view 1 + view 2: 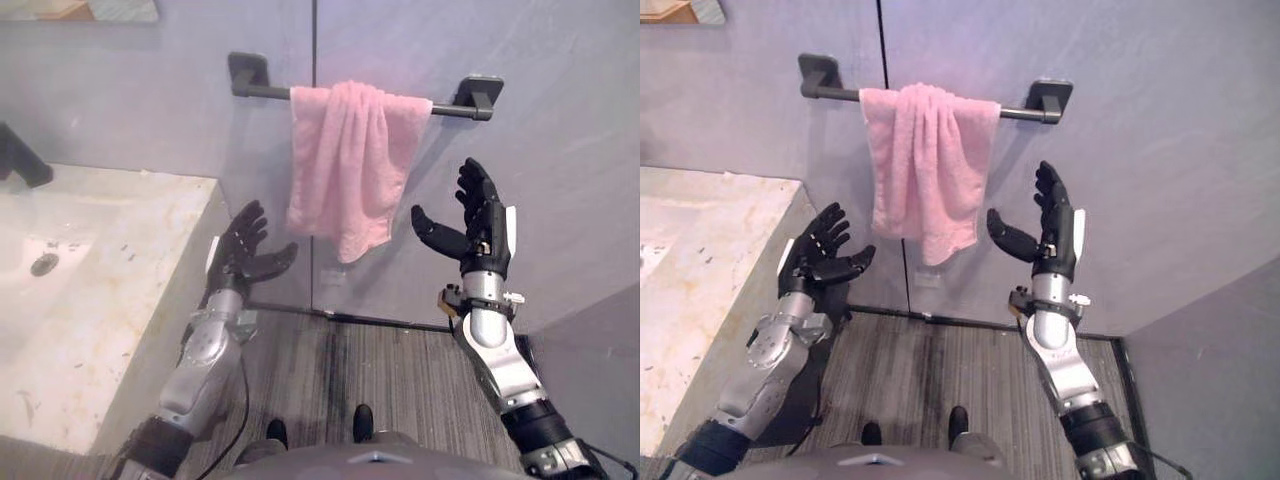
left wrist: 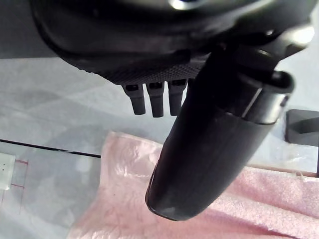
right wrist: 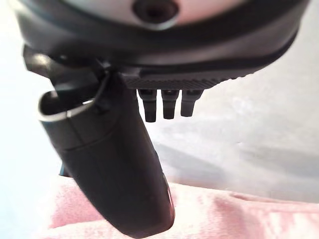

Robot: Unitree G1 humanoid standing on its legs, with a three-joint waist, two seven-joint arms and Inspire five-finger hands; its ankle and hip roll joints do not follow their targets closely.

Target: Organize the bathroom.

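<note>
Towel (image 1: 345,165), pink, is hanging bunched over a dark rail (image 1: 262,91) fixed to the grey wall (image 1: 560,150), its lower edge dangling between the two raised arms. Left robot hand (image 1: 240,248) is hovering just below and left of the cloth, fingers spread and relaxed, gripping nothing and apart from the fabric. Right robot hand (image 1: 478,225) is standing upright to the right of the towel, fingers straight, thumb pointing toward the cloth, also holding nothing. Pale stone worktop (image 1: 110,300) with a sink (image 1: 30,265) is lying at the left, beside the left arm.
</note>
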